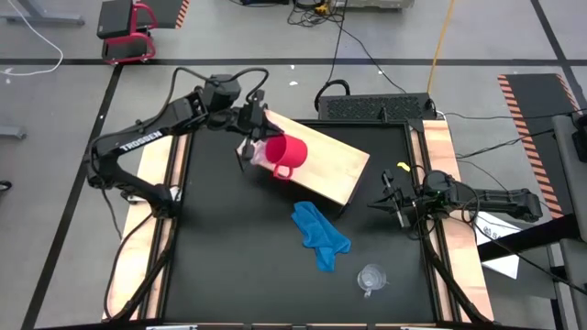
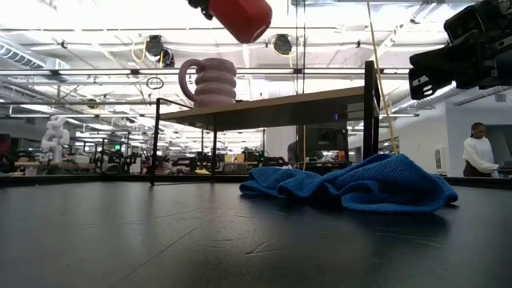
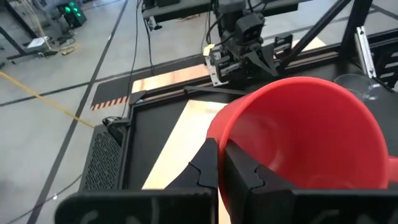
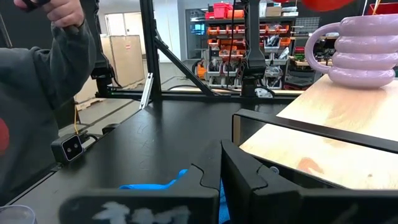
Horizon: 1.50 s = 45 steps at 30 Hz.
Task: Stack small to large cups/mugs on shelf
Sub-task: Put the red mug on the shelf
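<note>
Between the closed fingers of the left gripper [image 3: 219,167], the rim wall of the glossy red plastic mug [image 1: 285,154] was pinched, one finger inside and one outside, with the mug carried tilted in the air above the light wooden board shelf on thin black legs [image 1: 341,170]. Lower down and to the left of it on the shelf stood the ribbed lilac-pink ceramic mug [image 2: 210,81], upright. To nest well, the red mug probably needed levelling and centring over the lilac one before a slow descent, since a skewed drop could topple both. That left arm reached from the table's left edge, elbow bent. At the right edge waited the right gripper [image 1: 393,202], fingers together and empty. A crumpled blue cloth [image 1: 320,235] and a clear see-through cup [image 1: 371,279] lay on the black tabletop.
</note>
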{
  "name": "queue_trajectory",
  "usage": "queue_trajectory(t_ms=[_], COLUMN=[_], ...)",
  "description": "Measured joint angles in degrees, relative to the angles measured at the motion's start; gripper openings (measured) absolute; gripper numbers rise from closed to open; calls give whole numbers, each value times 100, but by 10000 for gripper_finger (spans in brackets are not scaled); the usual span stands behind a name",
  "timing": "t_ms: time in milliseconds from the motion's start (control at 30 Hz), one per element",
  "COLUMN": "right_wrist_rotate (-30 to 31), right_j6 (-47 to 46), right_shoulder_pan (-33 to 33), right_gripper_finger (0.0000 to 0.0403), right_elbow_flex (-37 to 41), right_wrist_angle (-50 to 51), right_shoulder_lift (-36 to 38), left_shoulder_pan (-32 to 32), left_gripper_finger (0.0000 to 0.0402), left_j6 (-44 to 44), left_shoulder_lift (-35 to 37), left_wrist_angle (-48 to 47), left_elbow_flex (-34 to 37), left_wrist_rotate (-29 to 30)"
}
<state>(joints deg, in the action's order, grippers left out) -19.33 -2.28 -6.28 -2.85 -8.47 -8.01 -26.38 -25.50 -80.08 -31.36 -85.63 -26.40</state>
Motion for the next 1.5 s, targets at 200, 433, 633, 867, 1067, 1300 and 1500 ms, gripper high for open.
queue_trajectory(t_ms=[200, 433, 633, 867, 1067, 1300, 1500], right_wrist_rotate=[0, 0, 0, 0, 0, 0, 4], right_j6=[0, -2, -2, -2, -4, -4, -2], right_shoulder_pan=[0, 1, 0, 0, 2, 0, 0], right_gripper_finger=[0, 0, 0, 0, 0, 0, 0], right_elbow_flex=[-1, 0, 0, 2, 0, 0, 1], right_wrist_angle=[-4, -3, -2, -2, -2, -11, -49], right_shoulder_lift=[0, 0, 0, 0, 0, 0, 0], left_shoulder_pan=[-188, -355, -382, -387, -419, -440, -432], left_gripper_finger=[4, 4, 4, 6, 4, 4, 4], left_j6=[47, -162, -514, -811, -982, -1599, -1938], left_shoulder_lift=[-319, -818, -1293, -1985, -2403, -2659, -2775], left_wrist_angle=[-135, -693, -1424, -2053, -2301, -2773, -2953], left_elbow_flex=[-407, -1239, -2051, -3010, -3485, -3682, -3684], left_wrist_rotate=[-109, -200, -211, -183, 40, 91, 116])
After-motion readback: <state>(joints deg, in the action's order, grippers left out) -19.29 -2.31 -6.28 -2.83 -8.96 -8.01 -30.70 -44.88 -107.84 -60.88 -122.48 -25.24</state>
